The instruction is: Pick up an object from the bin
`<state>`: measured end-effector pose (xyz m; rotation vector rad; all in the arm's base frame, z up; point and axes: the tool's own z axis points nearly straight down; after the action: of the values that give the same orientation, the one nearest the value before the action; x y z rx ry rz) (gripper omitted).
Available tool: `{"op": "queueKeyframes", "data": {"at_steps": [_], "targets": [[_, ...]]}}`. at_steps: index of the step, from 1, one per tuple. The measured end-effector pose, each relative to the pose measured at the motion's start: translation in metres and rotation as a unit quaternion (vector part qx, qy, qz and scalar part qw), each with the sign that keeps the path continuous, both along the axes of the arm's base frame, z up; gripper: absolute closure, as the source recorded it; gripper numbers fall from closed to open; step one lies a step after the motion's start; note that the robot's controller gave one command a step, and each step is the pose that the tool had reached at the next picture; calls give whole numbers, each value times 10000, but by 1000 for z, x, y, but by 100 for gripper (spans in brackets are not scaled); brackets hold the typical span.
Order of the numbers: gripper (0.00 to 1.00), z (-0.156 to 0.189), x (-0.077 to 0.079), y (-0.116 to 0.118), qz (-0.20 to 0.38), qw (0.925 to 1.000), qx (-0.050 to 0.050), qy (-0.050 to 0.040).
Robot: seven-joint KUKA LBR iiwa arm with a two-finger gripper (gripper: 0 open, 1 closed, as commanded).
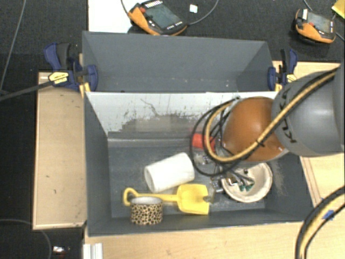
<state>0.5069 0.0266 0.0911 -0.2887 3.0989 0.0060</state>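
Observation:
My gripper point(215, 186) hangs low near the bin's front, under the orange wrist cover and its cables. It is just right of the blade of a yellow toy shovel point(193, 199) and touches or nearly touches it. The shovel's handle runs left to a ring end. A white cylinder point(170, 172) lies on its side just left of the gripper. A round white dish-like thing point(257, 188) with dark bits inside sits directly to its right, partly hidden by the arm.
A leopard-print tape roll point(146, 210) stands at the front left against the shovel's handle. A small red thing point(197, 141) peeks out behind the cables. The arm covers part of the bin's right half.

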Motion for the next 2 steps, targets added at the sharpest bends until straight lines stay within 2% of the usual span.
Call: {"op": "queueKeyframes", "data": {"at_steps": [1, 2], "targets": [[0, 33, 56, -16, 651, 9979, -21, -55], [0, -22, 9, 16, 103, 9999, 2, 54]]}}
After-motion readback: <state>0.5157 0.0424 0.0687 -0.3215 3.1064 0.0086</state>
